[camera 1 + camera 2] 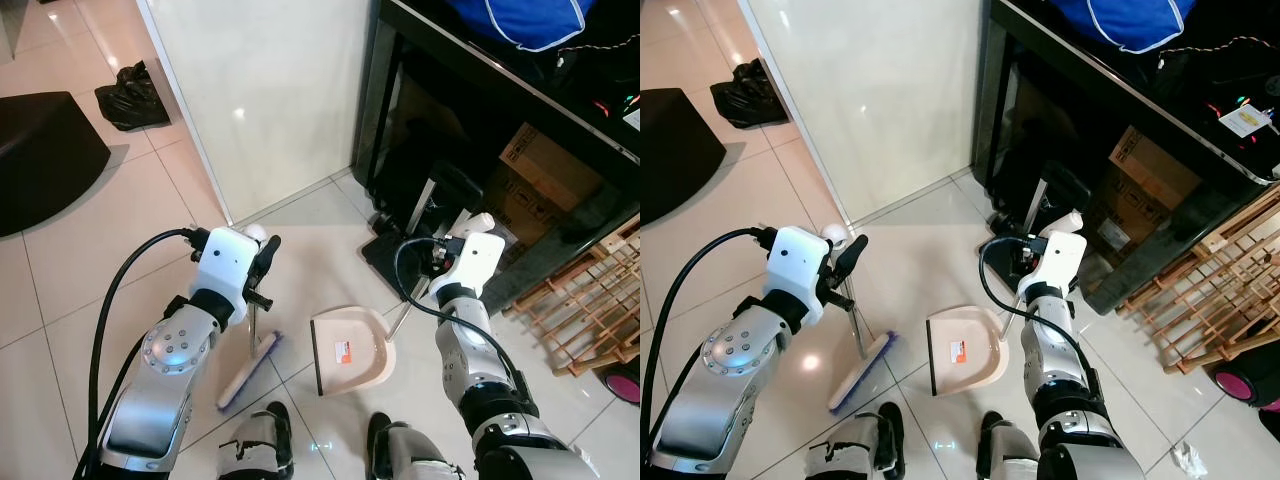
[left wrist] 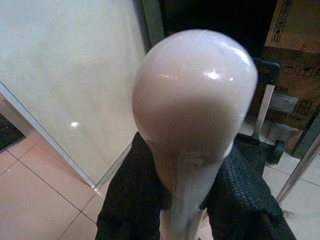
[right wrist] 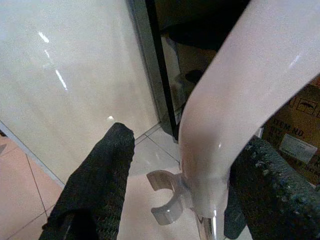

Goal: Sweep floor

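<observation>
**Broom and dustpan held over the tiles**

On the tiled floor, in the left eye view, the left hand is closed round the upper end of the broom, whose handle runs down to a purple brush head lying on the tiles just ahead of the robot's feet. Beside the brush head, a little apart from it, sits the beige dustpan, flat on the floor with an orange label inside. Its thin handle rises toward the right hand, which holds the pale grip at the top. A white wall panel stands beyond, a black bag lies on the floor at the far left, and a dark shelf unit with a cardboard box is on the right, next to a wooden rack.

From the right eye view, the same layout shows, with the broom and dustpan side by side.

Seen from the left wrist, both black fingers press against the broom handle below its rounded pink knob.

At the right wrist, the pale dustpan grip lies against one finger; the other finger stands apart from it.
</observation>
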Robot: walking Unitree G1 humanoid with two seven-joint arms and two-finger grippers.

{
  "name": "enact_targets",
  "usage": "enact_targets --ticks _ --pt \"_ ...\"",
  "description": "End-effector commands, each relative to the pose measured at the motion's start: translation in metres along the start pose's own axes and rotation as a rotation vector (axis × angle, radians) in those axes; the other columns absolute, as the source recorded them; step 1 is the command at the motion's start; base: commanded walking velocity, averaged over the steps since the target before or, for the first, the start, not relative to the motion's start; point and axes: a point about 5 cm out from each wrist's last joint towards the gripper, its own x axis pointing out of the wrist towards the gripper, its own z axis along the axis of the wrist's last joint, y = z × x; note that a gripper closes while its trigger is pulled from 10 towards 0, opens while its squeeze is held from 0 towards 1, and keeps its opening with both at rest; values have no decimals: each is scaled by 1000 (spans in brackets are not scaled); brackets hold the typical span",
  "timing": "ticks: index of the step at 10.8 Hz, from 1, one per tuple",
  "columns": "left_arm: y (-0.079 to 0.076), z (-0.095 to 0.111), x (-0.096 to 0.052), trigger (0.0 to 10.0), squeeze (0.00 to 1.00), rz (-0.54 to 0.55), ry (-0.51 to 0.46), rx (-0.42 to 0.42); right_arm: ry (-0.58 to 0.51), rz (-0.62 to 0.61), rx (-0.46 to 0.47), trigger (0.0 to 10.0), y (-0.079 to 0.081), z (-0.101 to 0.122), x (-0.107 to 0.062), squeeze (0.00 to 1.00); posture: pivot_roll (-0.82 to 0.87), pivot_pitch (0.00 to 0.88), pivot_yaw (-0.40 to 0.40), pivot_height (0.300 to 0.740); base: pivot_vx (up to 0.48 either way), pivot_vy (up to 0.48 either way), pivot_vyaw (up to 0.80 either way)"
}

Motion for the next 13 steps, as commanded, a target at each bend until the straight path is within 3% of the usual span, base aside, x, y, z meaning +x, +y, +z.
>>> enact_targets --ticks 1,2,3,4,11,12,13 --pt "1 6 -4 10000 0 1 -18 14 1 -12 9 9569 -1 -1 0 0 102 237 18 740 0 0 0" --pt "1 6 -4 10000 0 0 -18 15 2 -14 11 5843 -2 -1 0 0 103 235 19 740 0 0 0" --pt "1 6 -4 10000 0 -1 -18 16 6 -20 16 549 -3 -2 0 0 106 232 20 740 0 0 0" --pt "1 6 -4 10000 0 -2 -18 17 6 -26 21 0 -4 -3 -1 0 107 230 21 740 0 0 0" --pt "2 7 -5 10000 0 -11 -17 24 -6 -37 35 0 -5 -1 1 0 112 228 25 740 0 0 0" --pt "2 7 -4 10000 0 -11 -16 23 -7 -38 18 4667 -6 -1 2 0 112 233 25 740 0 0 0" --pt "2 7 -4 10000 0 -11 -16 23 -8 -39 5 10000 -6 0 2 129 112 234 25 740 0 0 0"
